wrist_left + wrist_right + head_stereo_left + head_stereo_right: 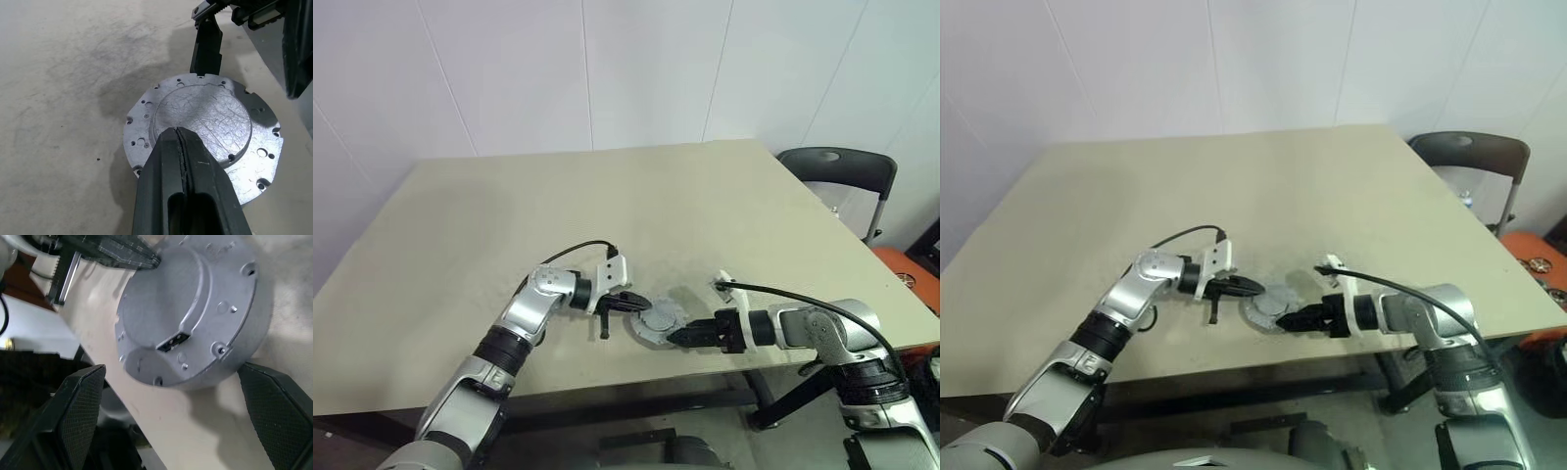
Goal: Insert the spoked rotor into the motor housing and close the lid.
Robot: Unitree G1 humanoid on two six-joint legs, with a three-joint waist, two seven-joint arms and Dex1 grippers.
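Observation:
A silver round lid (pixel 205 122) with a raised centre and a flange of small holes lies on the motor housing on the beige table (pixel 607 215) near its front edge. It shows as a cap (pixel 181 318) with a small slot in its side. My left gripper (pixel 178 131) is shut, its tip resting on top of the lid (pixel 658 318). My right gripper (pixel 171 369) is open, its two fingers (pixel 80 401) standing wide on either side of the lid without touching it. The spoked rotor is hidden; the motor housing shows as the thick round body under the lid.
The table's front edge (pixel 636 382) runs just below both grippers. A dark chair (pixel 837 171) stands past the table's right side, with an orange object (pixel 906 274) near it. Bare tabletop stretches behind and to the left of the lid.

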